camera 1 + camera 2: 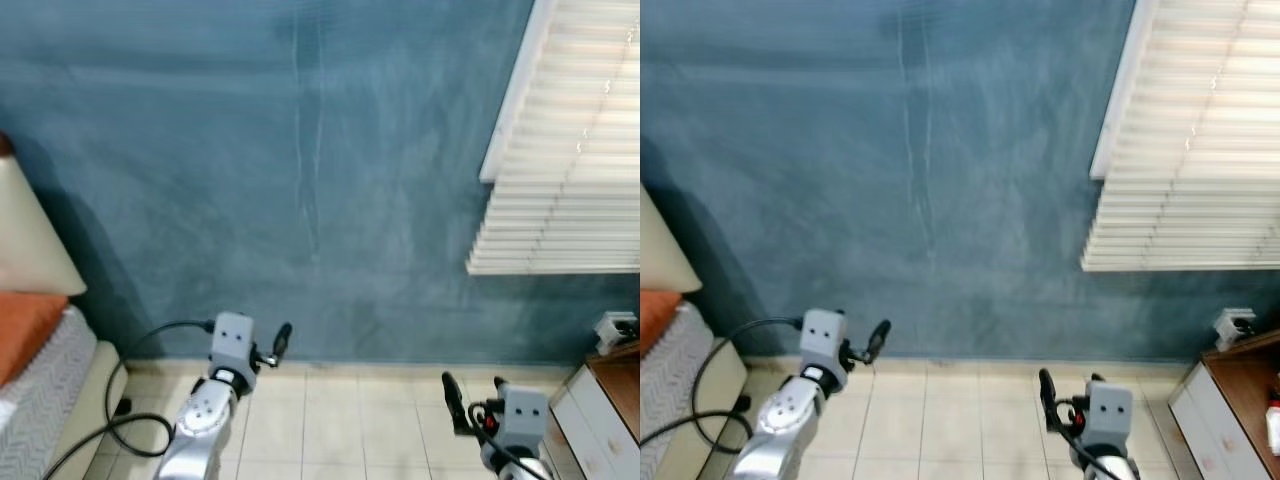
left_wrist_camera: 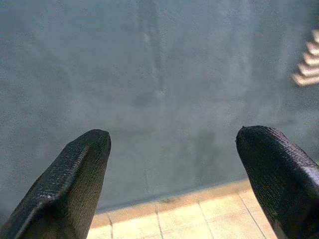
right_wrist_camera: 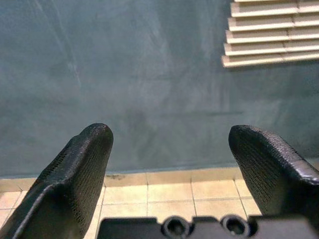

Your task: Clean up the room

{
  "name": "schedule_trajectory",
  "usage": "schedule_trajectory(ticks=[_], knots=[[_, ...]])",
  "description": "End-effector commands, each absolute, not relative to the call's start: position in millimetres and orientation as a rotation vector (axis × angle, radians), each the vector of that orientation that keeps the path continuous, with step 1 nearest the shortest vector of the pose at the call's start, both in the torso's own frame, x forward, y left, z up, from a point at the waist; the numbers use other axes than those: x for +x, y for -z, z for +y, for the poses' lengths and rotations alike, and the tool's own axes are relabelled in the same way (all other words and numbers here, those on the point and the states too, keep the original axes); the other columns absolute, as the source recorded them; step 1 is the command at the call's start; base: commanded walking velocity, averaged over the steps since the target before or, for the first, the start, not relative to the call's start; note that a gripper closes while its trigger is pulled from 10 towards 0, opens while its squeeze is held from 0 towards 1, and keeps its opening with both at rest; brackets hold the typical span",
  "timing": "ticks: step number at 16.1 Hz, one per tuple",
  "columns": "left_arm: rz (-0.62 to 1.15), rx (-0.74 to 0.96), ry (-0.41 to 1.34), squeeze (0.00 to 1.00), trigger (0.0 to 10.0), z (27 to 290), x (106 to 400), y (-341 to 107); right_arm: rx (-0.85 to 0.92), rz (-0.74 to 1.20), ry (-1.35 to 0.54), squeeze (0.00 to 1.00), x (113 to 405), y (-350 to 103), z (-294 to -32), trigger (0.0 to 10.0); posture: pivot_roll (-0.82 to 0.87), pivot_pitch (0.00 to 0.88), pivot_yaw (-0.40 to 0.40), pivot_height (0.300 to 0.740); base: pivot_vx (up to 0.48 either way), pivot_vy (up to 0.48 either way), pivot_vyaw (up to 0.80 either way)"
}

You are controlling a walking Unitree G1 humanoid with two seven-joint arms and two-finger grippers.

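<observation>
I face a blue wall [image 1: 300, 180] above a beige tiled floor [image 1: 340, 420], and no loose item to pick up lies in sight. My left gripper [image 1: 281, 340] is held up low at the left, pointing at the wall. In the left wrist view it [image 2: 173, 134] is open with nothing between the fingers. My right gripper [image 1: 475, 390] is raised low at the right. In the right wrist view it [image 3: 169, 130] is open too and holds nothing.
White window blinds [image 1: 570, 150] hang at the upper right. A bed [image 1: 40, 400] with an orange pillow [image 1: 22, 330] and a beige headboard [image 1: 30, 240] stands at the left. At the right edge is a wooden-topped cabinet [image 1: 610, 385]. A black cable [image 1: 125, 415] loops beside the bed.
</observation>
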State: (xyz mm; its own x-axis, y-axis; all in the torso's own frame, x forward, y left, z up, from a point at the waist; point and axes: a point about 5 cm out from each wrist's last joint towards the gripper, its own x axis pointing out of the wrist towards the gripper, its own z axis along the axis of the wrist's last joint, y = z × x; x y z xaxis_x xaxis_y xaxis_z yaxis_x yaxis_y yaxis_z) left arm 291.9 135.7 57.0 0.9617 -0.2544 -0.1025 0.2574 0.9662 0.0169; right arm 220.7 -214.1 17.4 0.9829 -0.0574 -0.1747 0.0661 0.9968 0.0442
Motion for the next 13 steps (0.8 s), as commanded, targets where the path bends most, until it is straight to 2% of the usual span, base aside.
schedule_trajectory(ticks=[1, 3, 4, 6, 9, 13], knots=[[0.107, 0.025, 0.258, 0.00, 10.0, 135.4, 292.2, -57.6, 0.047, 0.149, 0.056, 0.00, 225.4, -23.4, -214.4, 10.0, -0.12, 0.000, -0.009, 0.740, 0.454, 0.000, 0.00], [0.157, 0.041, 0.279, 0.00, 10.0, 145.3, 278.8, -51.6, 0.088, 0.149, 0.021, 0.00, 220.7, -23.1, -208.4, 10.0, -0.13, 0.000, 0.001, 0.740, 0.456, 0.000, 0.00], [0.214, 0.056, 0.296, 0.00, 10.0, 158.7, 261.0, -45.0, 0.132, 0.175, 0.000, 0.00, 208.6, -23.5, -206.3, 10.0, -0.12, 0.000, -0.001, 0.740, 0.461, 0.000, 0.00], [0.252, 0.048, 0.318, 0.00, 10.0, 167.1, 239.9, -43.3, 0.121, 0.244, -0.054, 0.00, 178.6, -16.2, -200.7, 10.0, -0.11, 0.000, -0.010, 0.740, 0.465, 0.000, 0.00], [0.238, 0.040, 0.320, 0.00, 10.0, 158.2, 245.4, -47.5, 0.128, 0.229, -0.049, 0.00, 185.2, -18.1, -197.6, 10.0, -0.11, 0.000, -0.007, 0.740, 0.465, 0.000, 0.00], [0.246, 0.036, 0.325, 0.00, 10.0, 159.3, 243.5, -52.2, 0.127, 0.229, -0.047, 0.00, 187.1, -21.9, -197.3, 10.0, -0.11, 0.000, -0.002, 0.740, 0.465, 0.000, 0.00]])
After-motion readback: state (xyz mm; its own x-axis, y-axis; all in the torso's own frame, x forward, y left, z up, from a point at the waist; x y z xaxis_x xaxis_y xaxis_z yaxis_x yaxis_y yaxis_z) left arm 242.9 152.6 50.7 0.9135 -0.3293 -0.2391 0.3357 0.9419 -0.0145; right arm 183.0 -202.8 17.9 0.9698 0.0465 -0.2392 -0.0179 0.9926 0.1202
